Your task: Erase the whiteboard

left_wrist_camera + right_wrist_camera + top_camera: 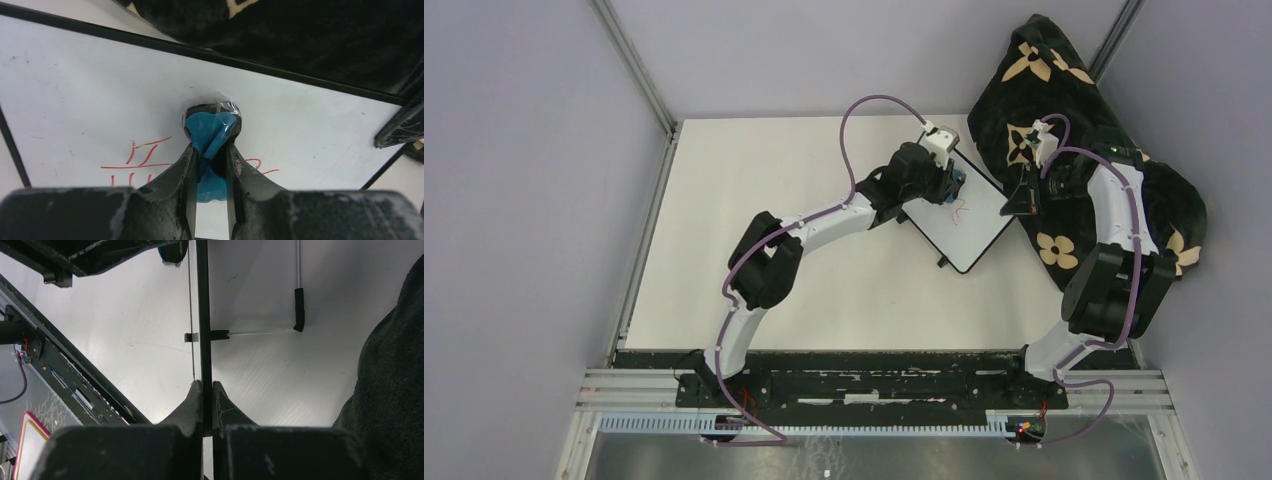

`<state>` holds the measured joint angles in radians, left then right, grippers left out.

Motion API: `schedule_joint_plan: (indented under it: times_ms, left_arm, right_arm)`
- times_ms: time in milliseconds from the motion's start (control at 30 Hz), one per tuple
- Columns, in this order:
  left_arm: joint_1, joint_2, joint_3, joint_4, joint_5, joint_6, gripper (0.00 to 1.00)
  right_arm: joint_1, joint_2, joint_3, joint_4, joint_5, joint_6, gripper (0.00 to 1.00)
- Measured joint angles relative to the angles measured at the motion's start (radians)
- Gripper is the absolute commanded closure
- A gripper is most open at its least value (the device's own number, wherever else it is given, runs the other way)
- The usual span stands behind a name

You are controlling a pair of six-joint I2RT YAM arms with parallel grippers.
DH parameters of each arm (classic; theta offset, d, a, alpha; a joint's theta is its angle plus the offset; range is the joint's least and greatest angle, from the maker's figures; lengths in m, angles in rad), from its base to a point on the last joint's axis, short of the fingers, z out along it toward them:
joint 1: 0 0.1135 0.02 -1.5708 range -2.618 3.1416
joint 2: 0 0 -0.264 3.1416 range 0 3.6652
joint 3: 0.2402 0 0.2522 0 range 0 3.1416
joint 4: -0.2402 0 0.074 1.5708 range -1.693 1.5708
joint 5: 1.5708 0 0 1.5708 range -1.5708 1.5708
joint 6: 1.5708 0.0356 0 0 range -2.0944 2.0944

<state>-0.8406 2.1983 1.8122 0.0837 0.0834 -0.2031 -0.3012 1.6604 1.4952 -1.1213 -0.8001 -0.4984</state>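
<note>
Top external view: the whiteboard [972, 238] is found at the far right of the table [754, 200], its long axis running diagonally from far left to near right, its right edge beside the black blanket [1074, 130]. Red scribbles [145, 157] are seen just to the near side of a blue wiping pad [210, 127]. The pad is pinched in the left gripper [210, 150] and pressed on the board. The board's right frame edge is clamped between the pressed-together fingers of the right gripper [203, 385]. A wiping stroke by the left arm, drawn toward the near side, is judged to be called for.
</note>
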Motion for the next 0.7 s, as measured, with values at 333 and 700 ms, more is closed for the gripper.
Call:
schedule_joint_plan:
  times_ms: [333, 700]
  left_arm:
    - [0.077, 0.0, -0.014, -0.007, -0.03, 0.0, 0.97]
    - [0.126, 0.013, -0.02, -0.011, -0.043, -0.003, 0.97]
  right_arm:
    - [0.0, 0.0, 0.0, 0.003, 0.0, -0.004, 1.0]
    - [0.0, 0.0, 0.0, 0.002, -0.002, -0.009, 0.99]
